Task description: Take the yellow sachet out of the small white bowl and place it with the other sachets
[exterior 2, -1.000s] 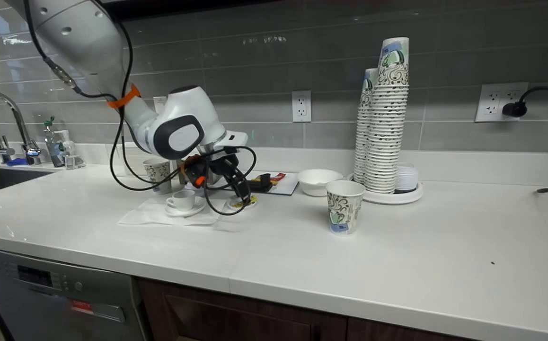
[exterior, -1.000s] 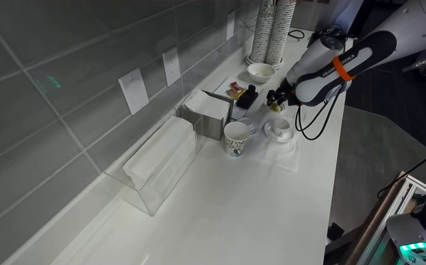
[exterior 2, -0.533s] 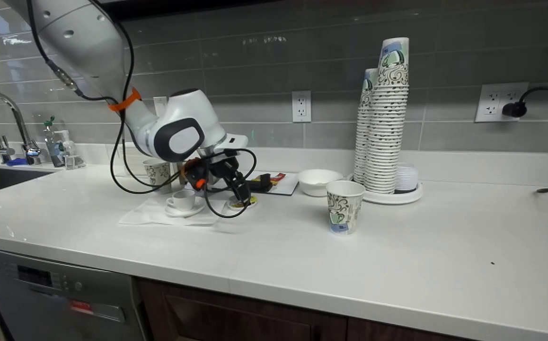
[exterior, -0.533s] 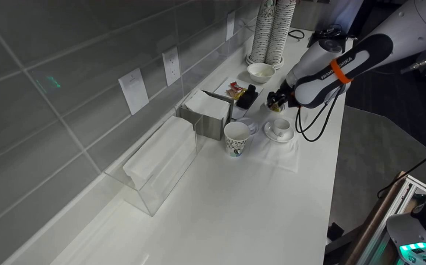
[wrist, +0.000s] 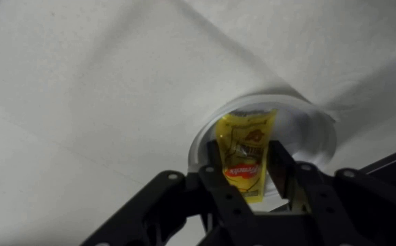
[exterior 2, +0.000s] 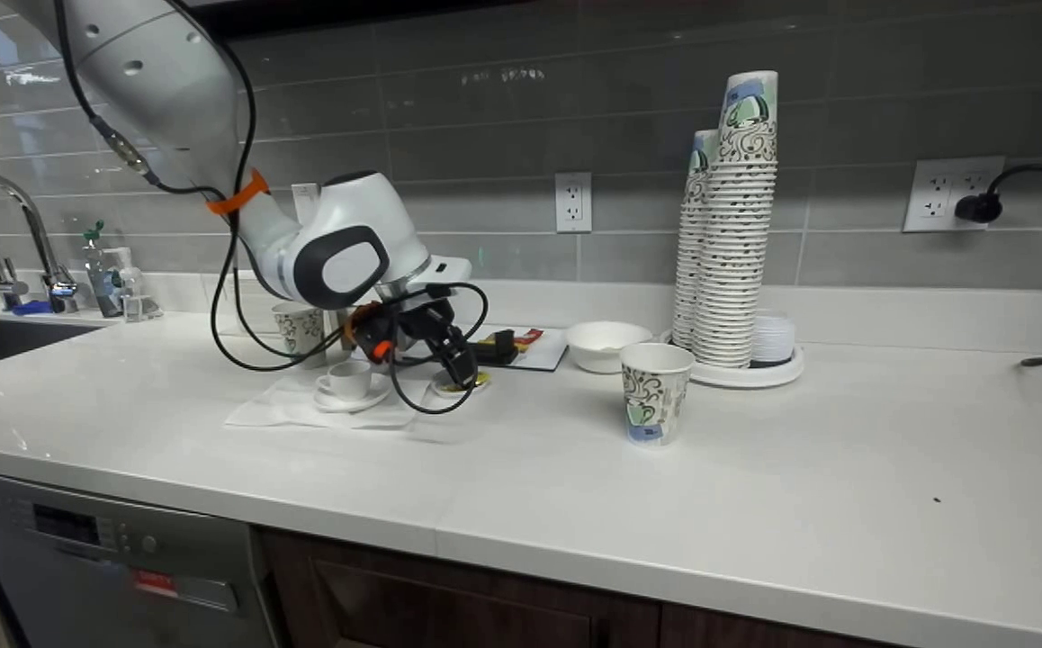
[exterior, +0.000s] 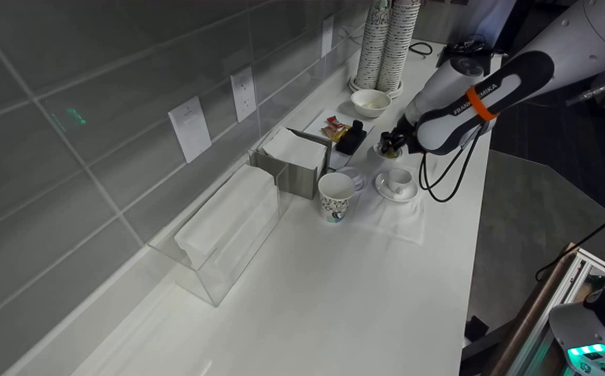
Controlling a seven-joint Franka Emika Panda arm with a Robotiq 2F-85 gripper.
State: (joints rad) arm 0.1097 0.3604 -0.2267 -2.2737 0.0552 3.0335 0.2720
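Both exterior views overlook the same counter (exterior: pixel 344 282).

The smooth white-and-black robot arm (exterior 2: pixel 193 126) slopes downward in both exterior views, bent near its end, its slim black two-fingered gripper (wrist: pixel 244 150) tilted low, the dark fingers (wrist: pixel 280 164) slightly apart, side by side

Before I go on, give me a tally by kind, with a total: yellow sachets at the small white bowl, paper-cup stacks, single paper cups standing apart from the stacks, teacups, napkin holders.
Yellow sachet at the small white bowl: 1
Paper-cup stacks: 2
Single paper cups: 2
Teacup: 1
Napkin holders: 2
Total, bowl not counted: 8
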